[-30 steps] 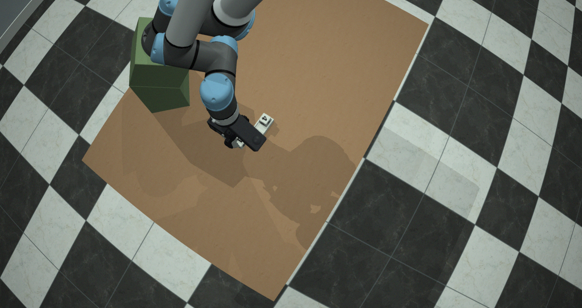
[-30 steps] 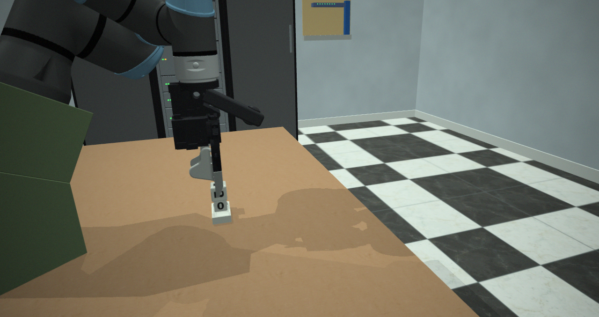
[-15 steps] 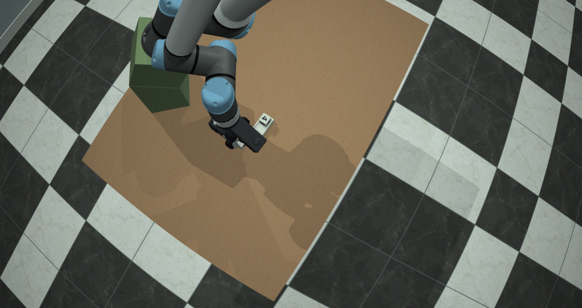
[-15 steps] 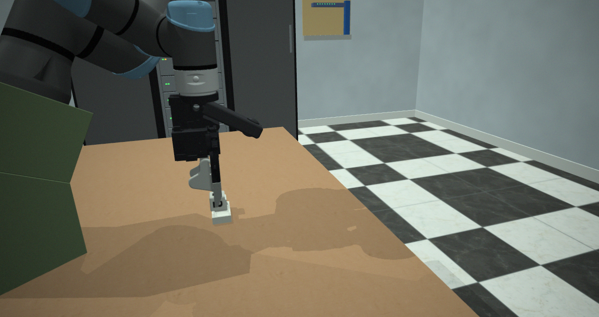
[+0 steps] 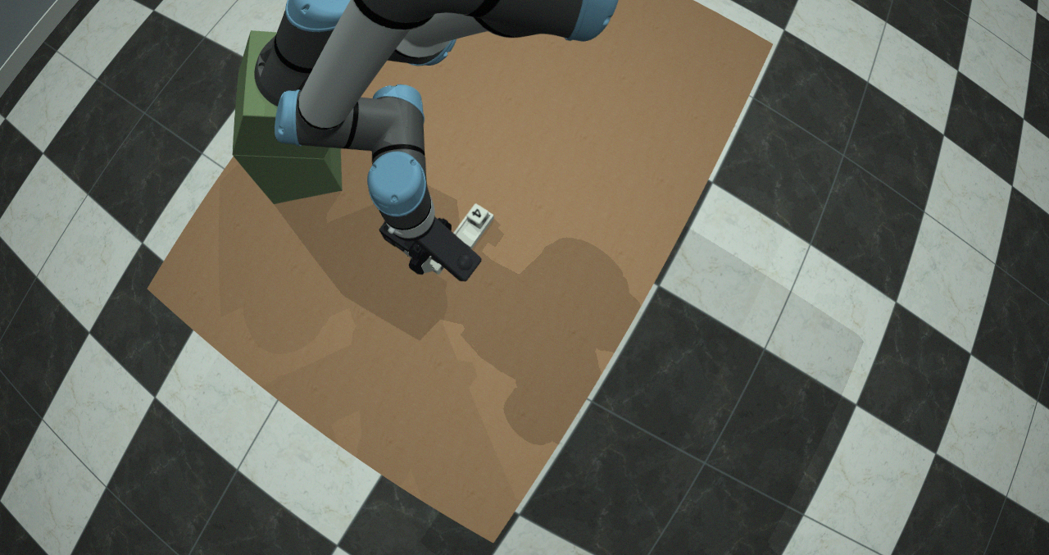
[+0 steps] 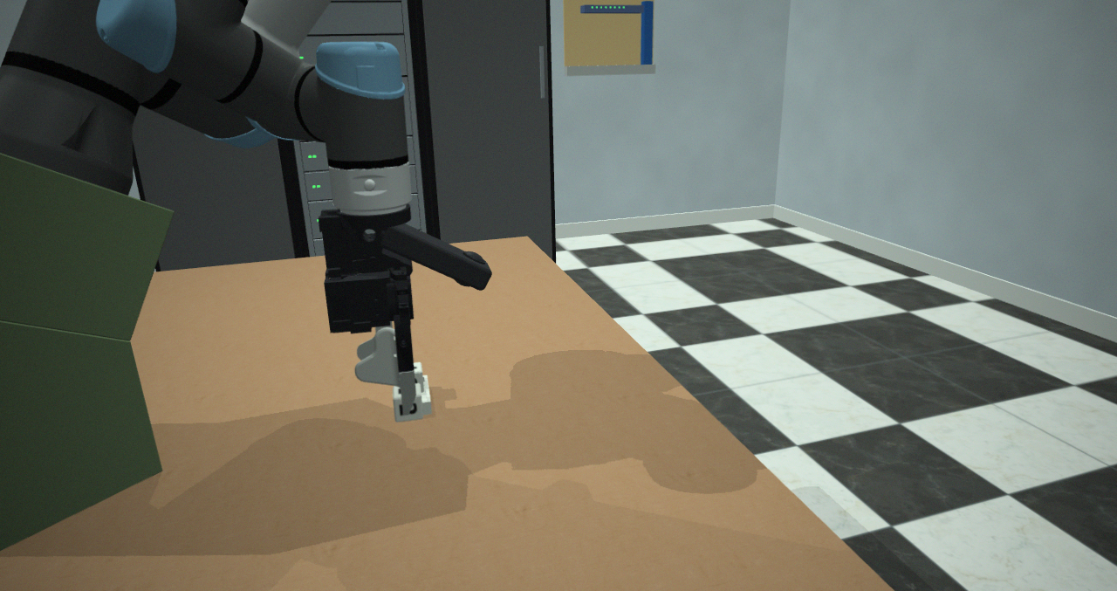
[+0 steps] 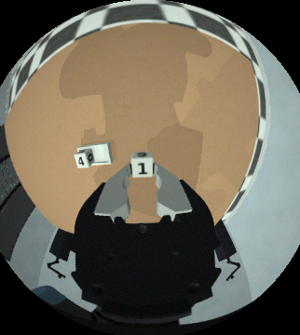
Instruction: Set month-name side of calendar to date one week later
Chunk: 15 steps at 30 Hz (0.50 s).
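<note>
My gripper is shut on a white number cube. A black 1 faces the wrist camera, and another digit shows on the cube's far face there. The cube is low over the table, beside the tray; contact with the table cannot be told. The white tray has one end bare. The second cube sits in its other end, with 4 on top and a 0 on a side face in the wrist view. The month's name is not readable.
The brown table top carries the tray. The green robot base stands at the table's side. The arm casts broad shadows near the tray.
</note>
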Each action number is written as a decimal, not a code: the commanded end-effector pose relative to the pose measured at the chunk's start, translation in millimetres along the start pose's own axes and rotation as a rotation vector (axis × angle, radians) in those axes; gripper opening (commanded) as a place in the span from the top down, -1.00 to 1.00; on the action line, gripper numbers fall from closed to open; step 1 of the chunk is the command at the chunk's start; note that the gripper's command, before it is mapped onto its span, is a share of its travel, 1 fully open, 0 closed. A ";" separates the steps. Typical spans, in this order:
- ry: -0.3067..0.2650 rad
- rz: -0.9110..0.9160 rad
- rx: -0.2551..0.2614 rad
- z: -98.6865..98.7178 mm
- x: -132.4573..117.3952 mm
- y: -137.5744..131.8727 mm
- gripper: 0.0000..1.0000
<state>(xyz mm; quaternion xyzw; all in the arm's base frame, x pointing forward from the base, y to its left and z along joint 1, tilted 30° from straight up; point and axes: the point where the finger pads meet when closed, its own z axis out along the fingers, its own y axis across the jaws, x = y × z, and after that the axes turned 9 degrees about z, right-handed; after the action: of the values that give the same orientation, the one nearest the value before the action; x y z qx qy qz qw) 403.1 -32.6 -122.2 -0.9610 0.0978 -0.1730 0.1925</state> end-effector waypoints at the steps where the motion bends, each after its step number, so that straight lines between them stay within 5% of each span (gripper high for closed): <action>1: 0.016 -0.004 -0.012 12.1 6.0 3.4 0.80; 15: 0.016 -0.004 -0.012 33.7 6.1 3.8 0.80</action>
<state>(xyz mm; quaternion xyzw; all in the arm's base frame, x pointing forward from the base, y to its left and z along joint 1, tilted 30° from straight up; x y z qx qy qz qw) 414.5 -25.0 -146.5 -0.9610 0.0986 -0.1753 0.1898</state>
